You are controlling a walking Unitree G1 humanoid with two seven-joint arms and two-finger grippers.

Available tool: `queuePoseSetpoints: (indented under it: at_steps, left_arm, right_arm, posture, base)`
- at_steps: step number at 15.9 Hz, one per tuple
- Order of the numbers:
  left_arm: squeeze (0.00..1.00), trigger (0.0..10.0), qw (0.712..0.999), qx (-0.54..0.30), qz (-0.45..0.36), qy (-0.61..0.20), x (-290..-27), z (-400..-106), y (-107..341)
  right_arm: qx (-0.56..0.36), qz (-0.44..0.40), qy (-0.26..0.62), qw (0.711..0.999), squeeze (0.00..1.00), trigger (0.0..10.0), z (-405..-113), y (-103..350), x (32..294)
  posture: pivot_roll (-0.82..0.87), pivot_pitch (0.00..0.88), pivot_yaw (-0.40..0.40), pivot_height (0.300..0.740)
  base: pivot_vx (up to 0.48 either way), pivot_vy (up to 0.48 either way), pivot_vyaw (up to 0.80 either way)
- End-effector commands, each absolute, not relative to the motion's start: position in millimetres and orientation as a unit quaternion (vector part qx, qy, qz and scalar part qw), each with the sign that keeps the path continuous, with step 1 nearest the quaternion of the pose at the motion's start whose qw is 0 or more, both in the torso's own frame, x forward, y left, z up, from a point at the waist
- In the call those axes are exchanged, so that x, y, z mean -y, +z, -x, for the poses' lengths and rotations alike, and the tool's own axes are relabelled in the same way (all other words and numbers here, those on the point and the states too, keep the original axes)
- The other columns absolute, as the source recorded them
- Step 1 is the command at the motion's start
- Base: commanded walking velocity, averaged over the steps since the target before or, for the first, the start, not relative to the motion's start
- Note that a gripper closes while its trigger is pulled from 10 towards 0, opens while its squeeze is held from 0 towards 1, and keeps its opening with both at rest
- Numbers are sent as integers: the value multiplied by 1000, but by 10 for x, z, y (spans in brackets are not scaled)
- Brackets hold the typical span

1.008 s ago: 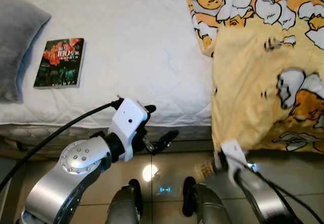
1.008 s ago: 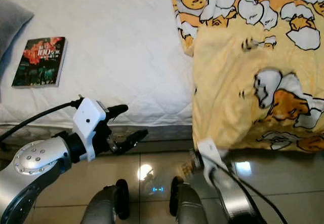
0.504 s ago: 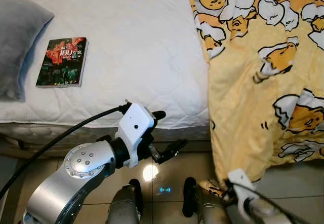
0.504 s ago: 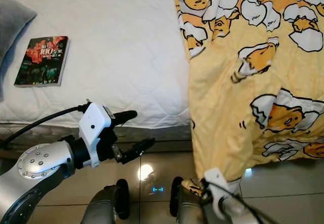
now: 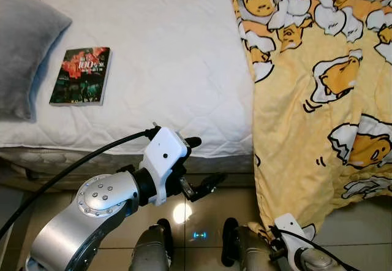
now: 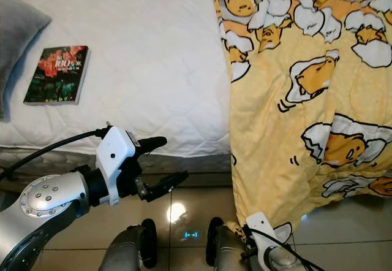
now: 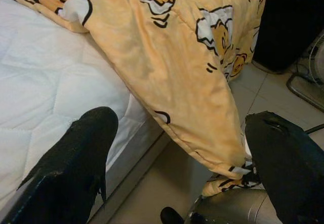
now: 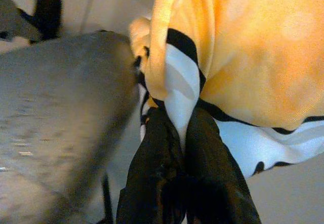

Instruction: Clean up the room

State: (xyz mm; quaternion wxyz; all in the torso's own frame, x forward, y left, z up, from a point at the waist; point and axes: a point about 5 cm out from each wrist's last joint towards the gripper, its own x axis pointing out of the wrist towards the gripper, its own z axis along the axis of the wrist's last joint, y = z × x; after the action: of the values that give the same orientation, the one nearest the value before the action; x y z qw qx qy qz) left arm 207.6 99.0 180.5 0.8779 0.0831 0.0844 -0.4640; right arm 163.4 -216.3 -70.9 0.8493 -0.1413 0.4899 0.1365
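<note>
Bedding is the job here: the white mattress (image 5: pixel 171 62) takes up the far left of the scene, and the yellow blanket (image 5: pixel 318 99) printed with egg characters covers its right part and spills over the near edge, hanging almost to the tiled floor (image 5: pixel 202 213). Its long run goes from the far right of the bed down to a near corner low on the right. That corner is where the right gripper (image 8: pixel 182 133) has it, fingers pinched closed on a fold of the hem, down beside the robot's own leg. So the cloth lies up and away from the gripper, and any spreading pull, as I judge it, would have to carry the corner leftward along the near edge. The left gripper (image 5: pixel 197 171) hovers at the mattress's near edge, left of the hanging cloth, spread wide and empty. A grey pillow (image 5: pixel 24 50) lies far left, with a book (image 5: pixel 81 76) just beside it.
</note>
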Motion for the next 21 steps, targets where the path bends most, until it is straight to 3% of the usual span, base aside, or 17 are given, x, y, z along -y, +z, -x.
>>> queuePoseSetpoints:
  at_steps: [1, 2, 5, 21]
  left_arm:
    - [1000, 10000, 871, -86, -84, -477, -958, -2029, 1808]
    - [1000, 10000, 871, -85, -85, -477, -957, -2035, 1811]
    - [1000, 10000, 871, -84, -87, -475, -964, -2051, 1815]
    - [1000, 10000, 871, -84, -87, -475, -964, -2051, 1815]
  right_arm:
    - [-526, 158, 113, 828, 322, 10000, -1434, -805, 2260]
    - [-515, 153, 98, 838, 1000, 10000, -1488, -777, 2281]
    - [-489, 139, 85, 857, 1000, 10000, -1630, -718, 2275]
    - [-489, 139, 85, 857, 1000, 10000, -1630, -718, 2275]
  posture:
    - [129, 298, 36, 740]
    - [129, 298, 36, 740]
    - [128, 288, 37, 740]
    - [128, 288, 37, 740]
  base:
    - [0, 0, 0]
    - [0, 0, 0]
    - [0, 0, 0]
    - [0, 0, 0]
